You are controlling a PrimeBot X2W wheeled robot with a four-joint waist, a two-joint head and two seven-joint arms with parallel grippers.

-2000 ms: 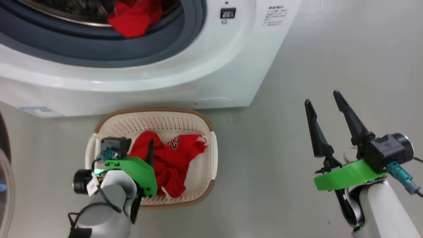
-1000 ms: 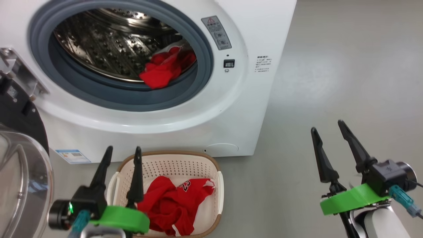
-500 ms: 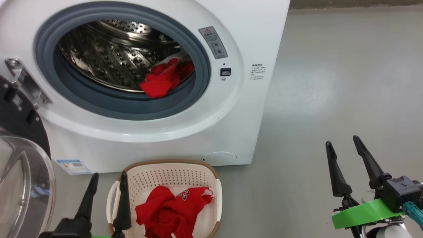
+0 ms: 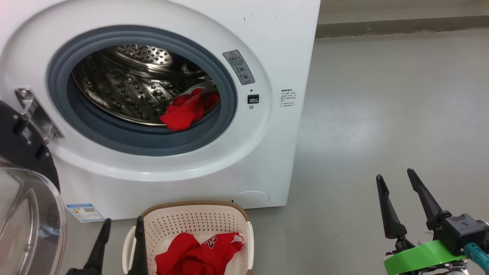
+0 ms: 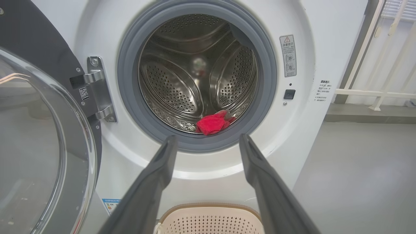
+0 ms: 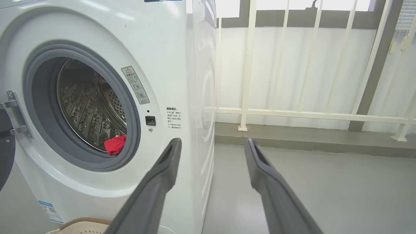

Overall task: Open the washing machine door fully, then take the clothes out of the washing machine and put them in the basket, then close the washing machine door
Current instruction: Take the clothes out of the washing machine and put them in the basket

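Glass of the washing machine door bulges at lower left, swung open. Our left gripper, fingers apart and empty, points up at the red clothes on the front lip of the drum, centre frame; we judge it nearer than our right gripper, also spread, lower right

Head cam: high, pitched forward and down, close on the washing machine front. Drum sits upper left, basket at the bottom edge, floor on the right.
Left wrist cam: low, near level, looks square into the drum past the left end effector. Close in, basket rim at the bottom.
Right wrist cam: further right, past the right end effector, oblique across the machine's front corner, railing behind.
Overlap: all three see the drum mouth and the red clothes in it.
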